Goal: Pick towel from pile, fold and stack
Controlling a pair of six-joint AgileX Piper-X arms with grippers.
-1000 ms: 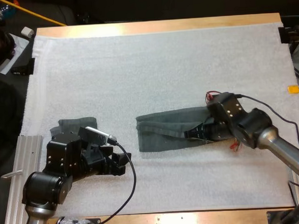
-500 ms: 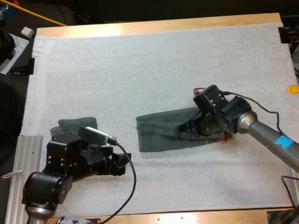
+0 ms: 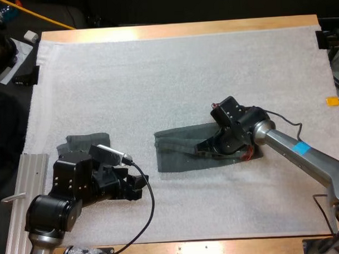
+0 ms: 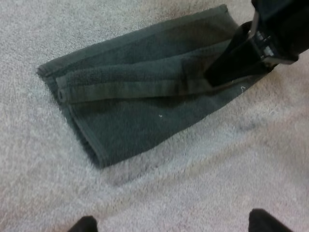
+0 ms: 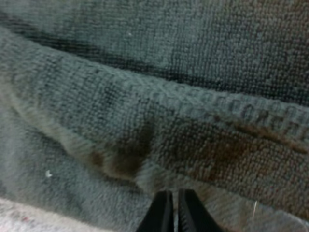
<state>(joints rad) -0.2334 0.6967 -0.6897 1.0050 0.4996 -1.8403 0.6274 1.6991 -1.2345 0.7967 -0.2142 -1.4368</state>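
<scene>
From above, a long-folded grey-green towel (image 3: 179, 152) lies centre frame on the white mat (image 3: 173, 76), right gripper (image 3: 208, 149) at its right end. Left wrist view: left gripper (image 4: 176, 222) spread wide, empty. Right wrist view: fingertips (image 5: 161, 215) closed, empty, on ribbed terry hem.

Your left gripper (image 3: 136, 187) rests low at the near left, fingers spread wide. Your right arm reaches leftward from the right edge, right gripper (image 3: 207, 151) angled down, closed and sliding over the towel (image 3: 176, 152).

Black right end effector (image 3: 206, 150), silver forearm tube (image 3: 318, 165), blue sticker (image 3: 300, 148)
</scene>
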